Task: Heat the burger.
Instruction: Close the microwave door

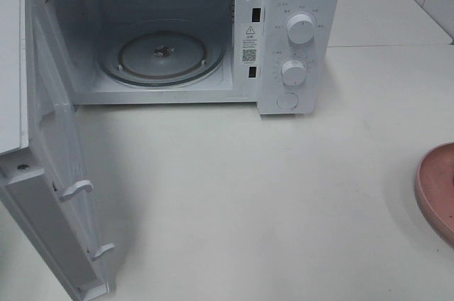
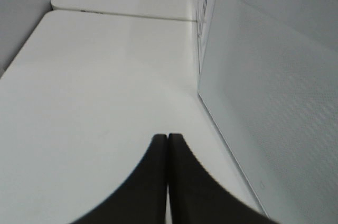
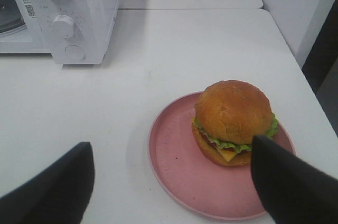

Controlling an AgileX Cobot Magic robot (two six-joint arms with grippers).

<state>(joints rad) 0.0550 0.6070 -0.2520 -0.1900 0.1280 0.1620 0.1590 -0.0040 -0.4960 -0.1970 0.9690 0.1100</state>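
The burger, with a golden bun, lettuce and cheese, sits on a round pink plate in the right wrist view. My right gripper hovers open over the plate, its dark fingers wide apart with the burger just beyond them. In the exterior high view only the plate's edge shows at the far right; the burger is out of that view. My left gripper is shut on nothing, beside the microwave's open door. Neither gripper shows in the exterior high view.
The white microwave stands at the back with its door swung open to the left. Its glass turntable is bare. Two knobs sit on its right panel. The white table stretches in front.
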